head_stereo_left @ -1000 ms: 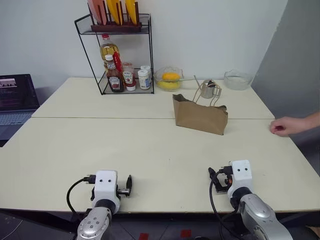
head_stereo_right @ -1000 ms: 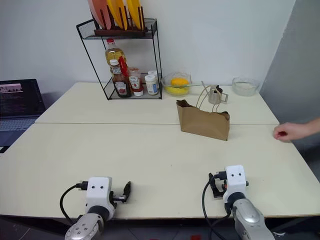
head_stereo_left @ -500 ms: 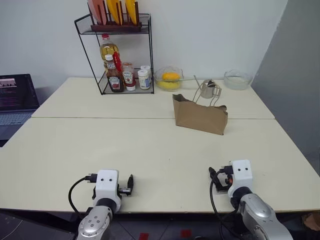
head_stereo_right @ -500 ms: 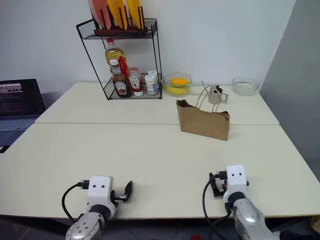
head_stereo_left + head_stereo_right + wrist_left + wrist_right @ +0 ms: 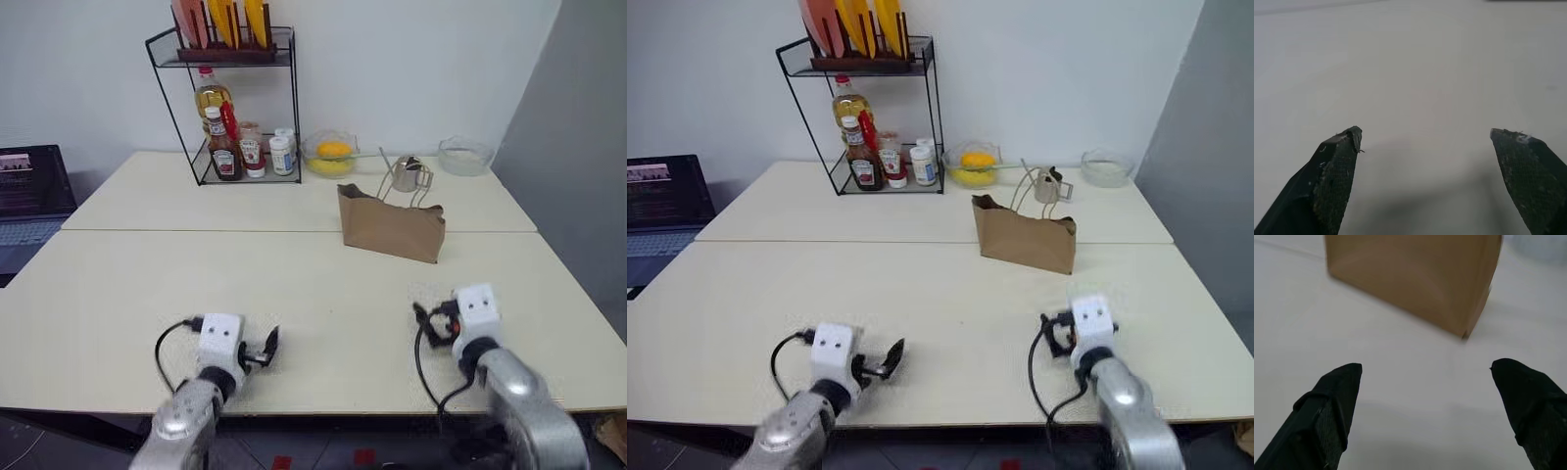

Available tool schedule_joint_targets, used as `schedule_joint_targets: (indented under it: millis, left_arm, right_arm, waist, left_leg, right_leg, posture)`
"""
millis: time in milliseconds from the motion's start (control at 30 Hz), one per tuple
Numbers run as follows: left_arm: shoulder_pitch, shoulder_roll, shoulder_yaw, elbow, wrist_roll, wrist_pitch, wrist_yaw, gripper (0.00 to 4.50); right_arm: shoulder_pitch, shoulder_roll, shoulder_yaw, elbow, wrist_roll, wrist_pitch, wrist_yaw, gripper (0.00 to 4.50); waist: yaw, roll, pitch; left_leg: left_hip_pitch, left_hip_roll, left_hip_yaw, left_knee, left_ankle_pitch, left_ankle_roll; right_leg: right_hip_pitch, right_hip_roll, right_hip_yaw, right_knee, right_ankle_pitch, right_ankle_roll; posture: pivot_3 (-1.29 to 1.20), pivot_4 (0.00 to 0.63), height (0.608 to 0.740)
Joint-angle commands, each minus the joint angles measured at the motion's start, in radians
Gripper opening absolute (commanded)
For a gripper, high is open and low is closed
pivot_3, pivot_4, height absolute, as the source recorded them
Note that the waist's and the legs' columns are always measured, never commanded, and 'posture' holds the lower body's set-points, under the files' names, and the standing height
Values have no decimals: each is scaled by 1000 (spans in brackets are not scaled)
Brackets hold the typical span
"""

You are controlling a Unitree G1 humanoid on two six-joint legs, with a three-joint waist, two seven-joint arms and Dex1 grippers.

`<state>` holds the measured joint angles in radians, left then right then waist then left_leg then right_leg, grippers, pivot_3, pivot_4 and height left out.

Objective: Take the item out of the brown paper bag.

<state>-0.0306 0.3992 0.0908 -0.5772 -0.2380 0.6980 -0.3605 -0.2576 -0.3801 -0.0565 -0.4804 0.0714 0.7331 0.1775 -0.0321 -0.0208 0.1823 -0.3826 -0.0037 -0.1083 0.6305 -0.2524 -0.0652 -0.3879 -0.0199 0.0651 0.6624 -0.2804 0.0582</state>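
Note:
The brown paper bag (image 5: 392, 227) stands upright at the right of the table's middle, its cord handles up, and it also shows ahead in the right wrist view (image 5: 1410, 279). The item is hidden from view. My right gripper (image 5: 1425, 372) is open and empty, hovering over the near table and pointing at the bag, well short of it. My left gripper (image 5: 1425, 142) is open too, over bare tabletop at the near left, with one black finger (image 5: 271, 341) showing beside its white wrist block.
A black wire rack (image 5: 230, 98) with sauce and oil bottles stands at the back. Right of it are a glass bowl of yellow fruit (image 5: 331, 155), a metal cup (image 5: 407, 174) and another glass bowl (image 5: 464, 157). A laptop (image 5: 29, 191) sits at the far left.
Both arms have lifted and moved forward over the table, jaws still open. The person's hand seen at the right edge a second ago has left the view.

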Motion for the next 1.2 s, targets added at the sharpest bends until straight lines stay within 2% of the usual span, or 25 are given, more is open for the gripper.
schedule_joint_targets:
  millis: [33, 133, 233, 400, 633, 800, 900, 1000, 1200]
  left_arm:
    - [-171, 130, 46, 40, -107, 51, -169, 4461]
    - [-360, 235, 47, 114, -171, 78, -278, 4461]
    - [-486, 302, 21, 156, -203, 88, -356, 4461]
    - [-616, 343, -27, 169, -237, 93, -427, 4461]
    - [-677, 331, -49, 201, -220, 76, -421, 4461]
    - [-674, 319, -62, 193, -213, 71, -405, 4461]
    - [-658, 311, -58, 190, -215, 65, -396, 4461]
    - [-650, 311, -51, 189, -214, 63, -387, 4500]
    - [-654, 310, -36, 190, -229, 70, -367, 4500]
  right_arm:
    - [-177, -73, -22, 61, 36, 12, 95, 4500]
    - [-351, -139, 5, 172, 39, 12, 170, 4500]
    - [-488, -169, 25, 291, 35, 7, 213, 4500]
    - [-673, -168, 35, 562, 23, -53, 250, 4500]
    - [-887, -154, 86, 909, -6, -179, 322, 4500]
    - [-960, -165, 147, 1072, -61, -284, 395, 4500]
    - [-1033, -178, 195, 1253, -123, -406, 441, 4500]
    - [-1091, -174, 202, 1383, -153, -492, 444, 3879]
    - [-1165, -144, 178, 1514, -155, -568, 457, 1702]
  waist:
    - [0, 0, -1]
    - [-2, -1, 1]
    - [-3, -1, 1]
    - [-3, -1, 1]
    - [-9, 0, 2]
    - [-11, 0, 2]
    - [-12, 0, 2]
    - [-14, 0, 3]
    - [-23, 0, 3]
  left_leg:
    - [2, 0, 0, 0, 0, 0]
    - [-1, 0, 0, -1, 0, 0]
    - [-1, -1, 0, -1, 0, 0]
    - [-4, -2, 0, -2, -1, 0]
    - [-4, -2, 0, -2, -1, 0]
    - [-4, -2, 0, -2, -1, 0]
    - [-4, -2, 1, -2, -1, 0]
    - [-4, -2, 0, -2, -1, 0]
    - [-4, -2, 0, -2, -1, 0]
  right_leg:
    - [2, 0, 0, 0, -1, -1]
    - [0, 0, -1, 0, 0, -4]
    - [0, -1, 0, 0, 2, -7]
    - [-2, -2, -1, -2, 2, -7]
    - [-2, -2, 0, -1, 2, -7]
    - [-3, -2, -1, -1, 2, -7]
    - [-3, -2, 0, -1, 2, -7]
    - [-3, -2, 0, -1, 2, -7]
    - [-3, -2, 0, 0, 2, -7]
  posture:
    - [0, 150, 740]
    - [0, 150, 740]
    - [0, 150, 740]
    - [0, 150, 740]
    - [0, 150, 740]
    - [0, 150, 740]
    - [0, 150, 740]
    - [0, 150, 740]
    - [0, 150, 740]
